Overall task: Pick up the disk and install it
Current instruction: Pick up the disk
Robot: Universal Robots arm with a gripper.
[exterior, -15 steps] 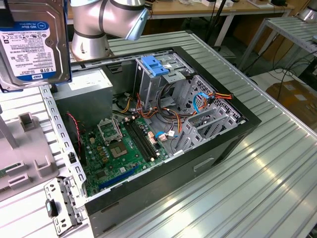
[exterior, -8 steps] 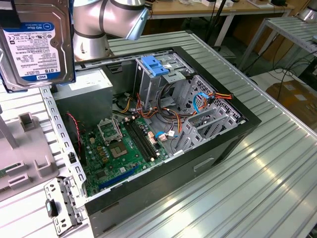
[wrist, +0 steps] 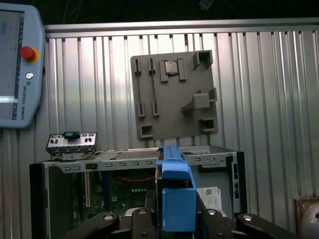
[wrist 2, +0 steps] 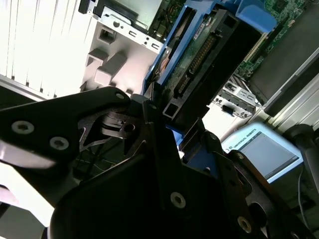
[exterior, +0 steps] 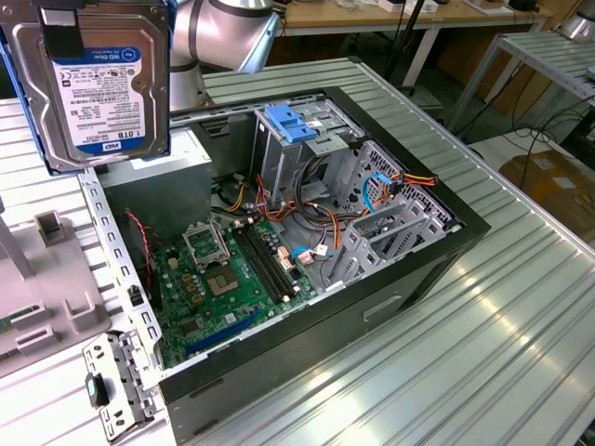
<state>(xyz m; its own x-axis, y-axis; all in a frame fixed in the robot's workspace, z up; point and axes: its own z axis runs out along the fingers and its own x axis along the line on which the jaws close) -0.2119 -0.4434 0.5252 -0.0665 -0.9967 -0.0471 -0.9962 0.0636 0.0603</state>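
Currently the gripper (wrist 2: pixel 169 112) is closed on the disk (exterior: pixel 102 84), with a black finger pressed against each of its flat faces. In the first wrist view one blue rail stands up between the two fingers (wrist: pixel 149 219).

- Disk: held in the air above the open computer case (exterior: pixel 307 344), touching nothing of it. In the exterior view it stands on edge, its white and blue label facing the camera. In the second wrist view its connector edge and circuit-board side show past the fingers.
- Case: lies on its side on the ribbed metal table (exterior: pixel 502 353), side panel off.
- Inside the case: the green motherboard (exterior: pixel 223 279) lies on the floor. The metal drive cage (exterior: pixel 307 177) stands at the far end from the motherboard, with a blue plastic handle (exterior: pixel 293 123) on top. Orange, yellow and blue cables run between the cage and the board.
- Beside the case: a small metal bracket (exterior: pixel 116 386) lies on the table just outside the corner nearest the motherboard.
- Beyond the case, in the first wrist view: a grey plastic tray (wrist: pixel 172 94) with raised blocks lies flat on the table. A teach pendant (wrist: pixel 17 64) with a red button lies well apart from the tray.
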